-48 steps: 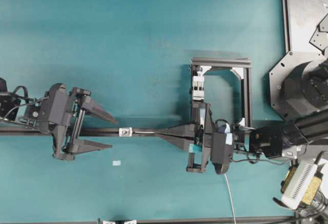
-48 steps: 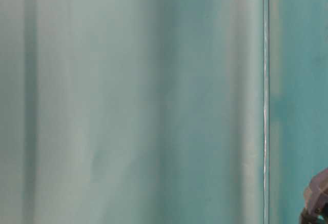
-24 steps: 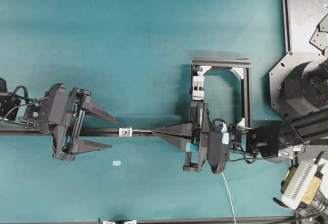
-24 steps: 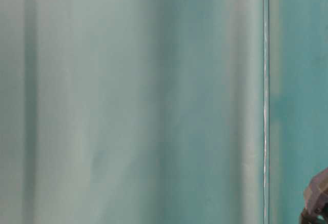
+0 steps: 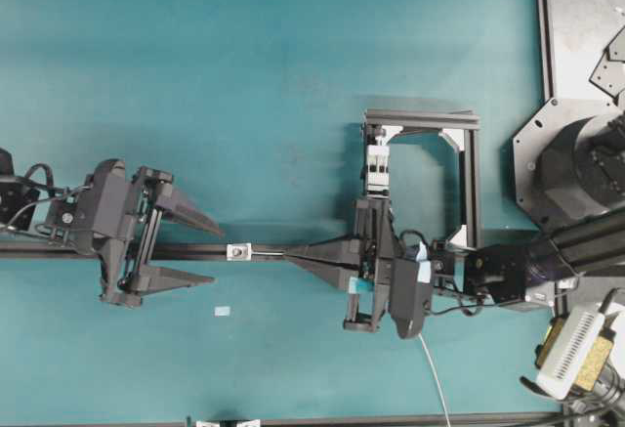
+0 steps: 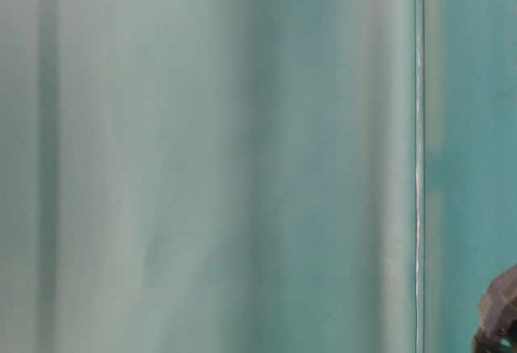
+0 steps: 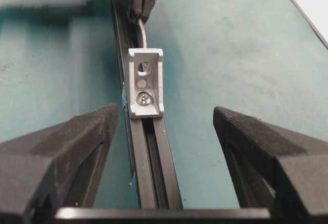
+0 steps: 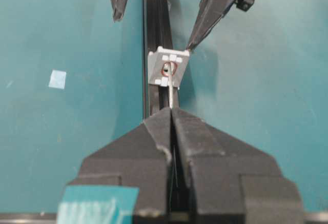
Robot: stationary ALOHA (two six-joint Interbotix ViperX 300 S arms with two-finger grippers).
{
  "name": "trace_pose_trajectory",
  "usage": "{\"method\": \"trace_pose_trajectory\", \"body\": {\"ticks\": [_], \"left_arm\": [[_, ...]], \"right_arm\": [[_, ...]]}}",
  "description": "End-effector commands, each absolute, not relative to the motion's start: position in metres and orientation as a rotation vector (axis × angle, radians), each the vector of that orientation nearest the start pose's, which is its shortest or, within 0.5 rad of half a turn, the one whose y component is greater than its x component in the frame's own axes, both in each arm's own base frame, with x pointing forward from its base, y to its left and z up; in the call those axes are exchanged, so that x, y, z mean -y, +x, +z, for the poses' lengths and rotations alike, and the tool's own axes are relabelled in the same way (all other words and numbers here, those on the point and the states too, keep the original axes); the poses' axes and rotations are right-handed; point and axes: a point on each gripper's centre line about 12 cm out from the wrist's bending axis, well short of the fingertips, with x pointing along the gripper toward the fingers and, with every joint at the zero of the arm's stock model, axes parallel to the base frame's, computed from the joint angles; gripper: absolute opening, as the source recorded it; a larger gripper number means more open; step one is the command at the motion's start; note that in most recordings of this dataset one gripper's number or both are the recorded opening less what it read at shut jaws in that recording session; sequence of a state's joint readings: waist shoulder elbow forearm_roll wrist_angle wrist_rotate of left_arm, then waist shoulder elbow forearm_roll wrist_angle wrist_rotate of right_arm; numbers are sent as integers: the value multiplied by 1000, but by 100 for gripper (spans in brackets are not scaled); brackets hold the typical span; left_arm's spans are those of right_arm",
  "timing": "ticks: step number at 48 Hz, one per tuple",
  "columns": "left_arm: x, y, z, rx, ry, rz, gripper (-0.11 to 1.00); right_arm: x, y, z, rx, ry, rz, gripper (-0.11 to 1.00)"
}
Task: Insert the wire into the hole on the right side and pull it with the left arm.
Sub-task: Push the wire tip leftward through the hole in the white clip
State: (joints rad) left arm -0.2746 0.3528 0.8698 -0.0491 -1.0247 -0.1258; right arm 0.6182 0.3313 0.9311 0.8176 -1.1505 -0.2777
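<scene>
Wire [image 8: 169,92], pinched in the right claw [image 5: 293,257], has advanced to the hole [image 8: 168,68]; left claw [image 5: 213,249] stays spread.

You see a teal table [image 5: 293,75], a black rail [image 5: 195,250] bearing a silver-white block [image 8: 169,69] with a red-ringed hole [image 8: 168,69], and beside it a pale wire [image 8: 170,95]

No readable text, label, brand, number or sign appears in any view. The small pale square sticker [image 8: 57,79] on the teal surface [image 5: 293,75], left of centre in the right wrist view, is blank.
</scene>
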Motion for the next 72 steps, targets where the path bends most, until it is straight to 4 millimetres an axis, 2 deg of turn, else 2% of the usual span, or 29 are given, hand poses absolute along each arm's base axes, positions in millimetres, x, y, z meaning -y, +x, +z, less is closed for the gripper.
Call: {"method": "trace_pose_trajectory", "body": {"ticks": [1,27,72], "left_arm": [[100,369,92,-181,-127,-221,91],[100,369,92,-182,-124,-222,91],[100,369,92,-183,-125,-219,91]], "right_arm": [[-127,320,87,-183,-23,-134,3],[-115,337,83,-208,-15,-167,3],[-118,351,85,-198,-17,-158,3]]}}
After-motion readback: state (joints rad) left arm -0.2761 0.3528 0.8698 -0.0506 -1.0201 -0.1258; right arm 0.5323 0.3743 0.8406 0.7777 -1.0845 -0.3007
